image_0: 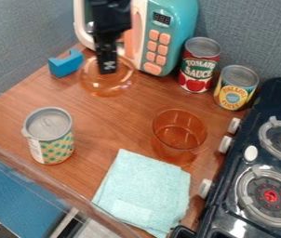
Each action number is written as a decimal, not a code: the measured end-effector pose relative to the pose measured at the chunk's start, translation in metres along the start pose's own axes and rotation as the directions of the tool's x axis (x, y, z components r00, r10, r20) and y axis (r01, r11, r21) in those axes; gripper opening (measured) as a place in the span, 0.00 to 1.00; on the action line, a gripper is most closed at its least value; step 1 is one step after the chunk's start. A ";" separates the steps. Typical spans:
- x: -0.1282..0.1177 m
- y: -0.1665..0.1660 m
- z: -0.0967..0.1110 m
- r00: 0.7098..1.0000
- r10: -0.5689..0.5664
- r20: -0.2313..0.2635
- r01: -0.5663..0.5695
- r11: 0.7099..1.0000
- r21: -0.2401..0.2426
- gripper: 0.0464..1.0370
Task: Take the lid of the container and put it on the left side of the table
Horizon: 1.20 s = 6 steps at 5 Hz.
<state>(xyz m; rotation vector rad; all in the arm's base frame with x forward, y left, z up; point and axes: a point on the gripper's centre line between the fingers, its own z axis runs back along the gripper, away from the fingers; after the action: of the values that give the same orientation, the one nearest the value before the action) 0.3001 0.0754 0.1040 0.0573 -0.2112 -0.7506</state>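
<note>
One see-through orange lid (105, 87) is right at the gripper (107, 69) – open or closed, I can't tell – and looks light, stiff and slippery, so a centred hold near its middle should tip it least.

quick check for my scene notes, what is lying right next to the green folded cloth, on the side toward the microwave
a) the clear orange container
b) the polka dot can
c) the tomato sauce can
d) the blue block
a, the clear orange container stands right at the upper edge of the folded cloth
</note>
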 end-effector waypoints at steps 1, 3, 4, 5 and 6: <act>-0.048 0.012 -0.003 0.994 0.108 -0.035 -0.108 0.994 0.006 0.33; -0.134 0.011 -0.015 0.958 0.268 -0.102 -0.270 0.963 -0.001 0.33; -0.170 0.013 -0.031 0.930 0.337 -0.146 -0.345 0.938 -0.029 0.33; -0.193 0.021 -0.037 0.899 0.414 -0.145 -0.422 0.906 -0.031 0.33; -0.198 0.026 -0.046 0.883 0.442 -0.157 -0.452 0.892 -0.032 0.33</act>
<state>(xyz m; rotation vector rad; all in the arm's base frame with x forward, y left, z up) 0.1865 0.2282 0.0292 -0.0027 -0.0535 -0.2877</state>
